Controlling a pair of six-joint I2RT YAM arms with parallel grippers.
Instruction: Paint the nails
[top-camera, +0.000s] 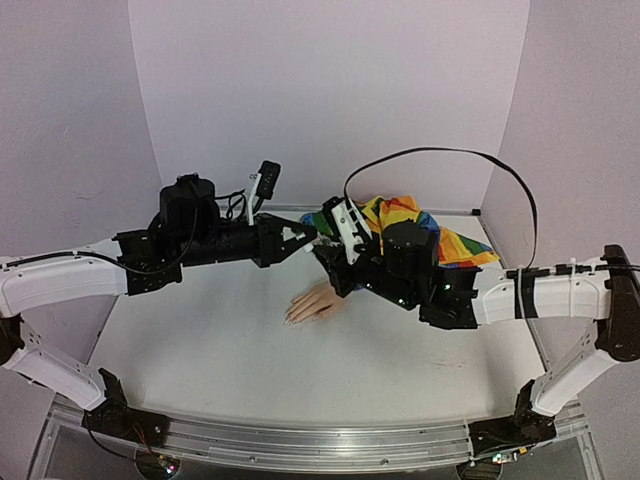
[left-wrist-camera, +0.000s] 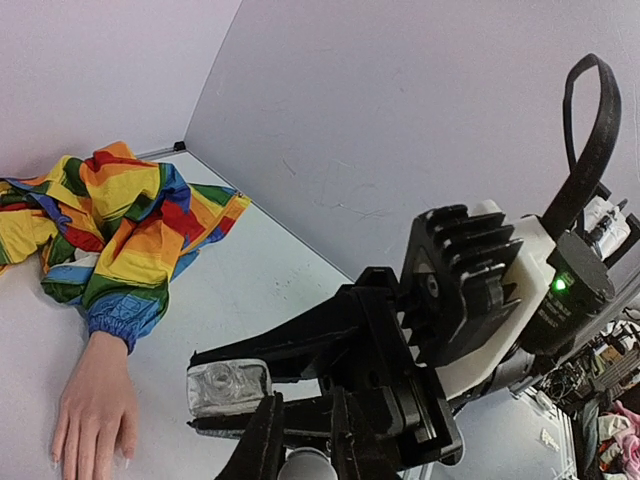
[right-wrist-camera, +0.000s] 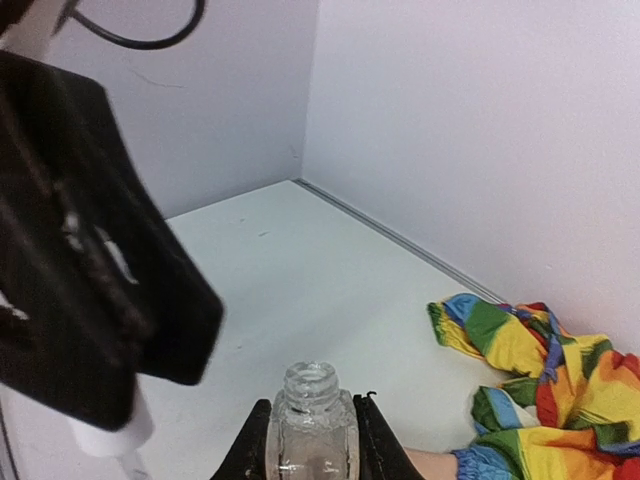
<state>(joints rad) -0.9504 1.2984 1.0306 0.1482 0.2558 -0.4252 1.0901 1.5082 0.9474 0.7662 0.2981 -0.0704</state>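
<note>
The right gripper (right-wrist-camera: 312, 455) pinches a small clear bottle (right-wrist-camera: 312, 420), top open, between its fingers (right-wrist-camera: 256, 450). The blurry left gripper (right-wrist-camera: 120, 400) has a white cap (right-wrist-camera: 108, 435) under it. A rainbow sleeve (right-wrist-camera: 540, 370) lies on the white bench (right-wrist-camera: 300, 260).

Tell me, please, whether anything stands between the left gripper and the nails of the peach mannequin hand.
Nothing visible does. The left gripper, holding a white cap, hangs facing the small clear bottle in the right gripper; the nails of the peach mannequin hand lie lower, to one side, only bare white table between.
</note>
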